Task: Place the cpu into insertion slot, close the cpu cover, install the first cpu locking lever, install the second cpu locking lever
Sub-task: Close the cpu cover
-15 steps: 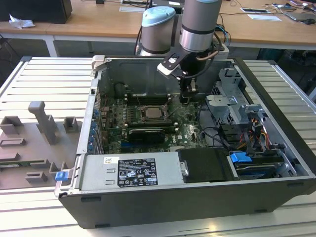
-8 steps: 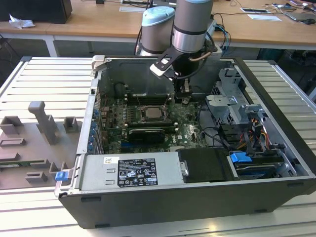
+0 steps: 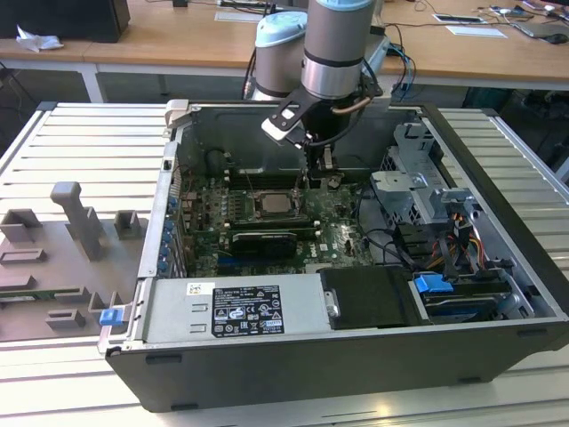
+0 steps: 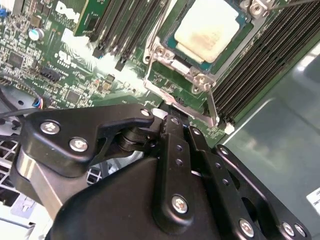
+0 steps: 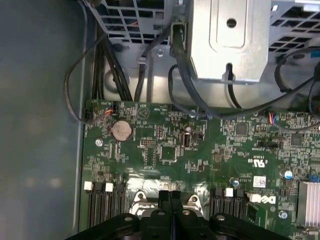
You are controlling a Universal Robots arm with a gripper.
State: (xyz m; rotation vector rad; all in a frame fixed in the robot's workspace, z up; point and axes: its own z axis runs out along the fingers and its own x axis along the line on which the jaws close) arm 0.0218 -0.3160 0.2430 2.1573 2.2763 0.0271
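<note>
The cpu [image 4: 207, 27] lies pale and flat in the insertion slot [image 3: 269, 204] on the green board. The silvery cpu cover [image 4: 181, 66] stands open at the cpu's side. A thin locking lever [image 4: 212, 102] runs along the slot's edge. In the exterior view my gripper [image 3: 317, 178] hangs just past the slot, toward that view's right. Its black fingertips [image 5: 170, 196] are pressed together, shut. In the second wrist view the gripper [image 4: 172, 120] sits right at the raised cpu cover's edge. I cannot tell whether it pinches anything.
Long black memory slots [image 4: 125, 30] flank the socket. A drive cage [image 3: 418, 191] with cables [image 5: 125, 65] stands at the exterior view's right. The power supply [image 3: 236, 311] fills the case front. Grey fixtures [image 3: 76, 222] sit on the table outside.
</note>
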